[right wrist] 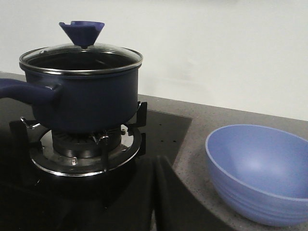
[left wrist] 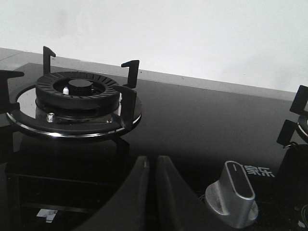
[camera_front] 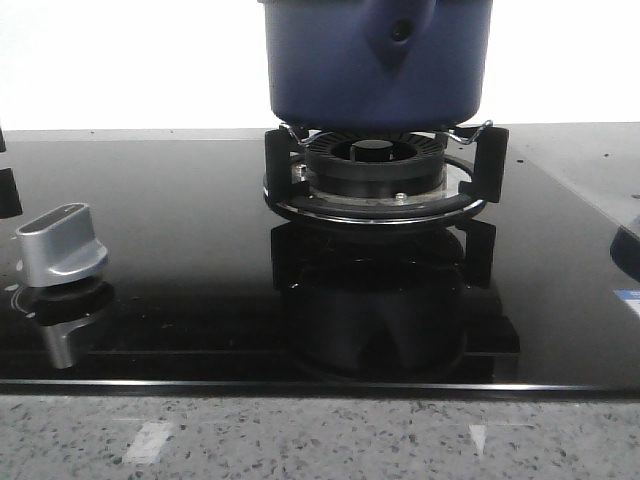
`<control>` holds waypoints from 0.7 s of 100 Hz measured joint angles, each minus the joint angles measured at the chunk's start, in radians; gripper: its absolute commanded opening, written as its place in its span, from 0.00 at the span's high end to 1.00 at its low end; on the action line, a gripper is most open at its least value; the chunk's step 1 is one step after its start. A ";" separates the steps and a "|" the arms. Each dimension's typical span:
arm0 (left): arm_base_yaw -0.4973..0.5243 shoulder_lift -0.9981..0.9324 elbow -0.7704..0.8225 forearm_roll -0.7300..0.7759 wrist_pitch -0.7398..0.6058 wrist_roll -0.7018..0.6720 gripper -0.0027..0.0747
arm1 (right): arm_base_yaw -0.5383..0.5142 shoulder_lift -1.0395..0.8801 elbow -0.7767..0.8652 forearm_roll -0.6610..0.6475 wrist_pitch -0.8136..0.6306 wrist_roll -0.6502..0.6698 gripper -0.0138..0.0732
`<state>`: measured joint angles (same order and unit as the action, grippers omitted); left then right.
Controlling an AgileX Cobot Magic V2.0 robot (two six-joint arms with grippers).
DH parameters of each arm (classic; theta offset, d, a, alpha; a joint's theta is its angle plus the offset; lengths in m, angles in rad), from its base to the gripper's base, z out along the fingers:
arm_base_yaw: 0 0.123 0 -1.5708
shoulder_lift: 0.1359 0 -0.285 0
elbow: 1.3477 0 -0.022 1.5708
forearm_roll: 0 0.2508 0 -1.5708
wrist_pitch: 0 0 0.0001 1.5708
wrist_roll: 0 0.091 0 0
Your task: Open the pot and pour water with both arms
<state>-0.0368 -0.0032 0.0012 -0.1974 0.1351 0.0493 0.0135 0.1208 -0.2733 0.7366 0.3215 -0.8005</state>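
The dark blue pot (camera_front: 375, 65) stands on the black burner (camera_front: 375, 172) at the back middle of the hob, its handle mount facing me. In the right wrist view the pot (right wrist: 89, 98) has a glass lid (right wrist: 81, 53) with a blue knob (right wrist: 82, 30), and its handle (right wrist: 24, 90) points sideways. My right gripper (right wrist: 153, 166) is shut and empty, in front of the pot, apart from it. My left gripper (left wrist: 152, 163) is shut and empty over the black glass near a second, bare burner (left wrist: 74, 98). Neither gripper shows in the front view.
A light blue bowl (right wrist: 262, 173) stands on the speckled counter beside the hob, close to the right gripper. A silver knob (camera_front: 62, 245) sits at the hob's left; it also shows in the left wrist view (left wrist: 233, 195). The hob's front edge (camera_front: 300, 385) meets the counter.
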 measured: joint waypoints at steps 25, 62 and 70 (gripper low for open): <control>0.000 0.000 0.000 0.000 0.000 0.000 0.99 | 0.000 0.000 0.002 -0.087 -0.040 0.085 0.89; 0.000 0.000 0.000 0.002 0.001 0.000 0.99 | 0.000 -0.004 0.204 -0.737 -0.165 0.915 0.89; 0.000 0.000 0.000 0.002 0.001 0.000 0.99 | 0.000 -0.035 0.253 -0.763 -0.165 0.945 0.89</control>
<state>-0.0368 -0.0032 0.0012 -0.1957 0.1357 0.0493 0.0135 0.0856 -0.0200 -0.0264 0.1564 0.1445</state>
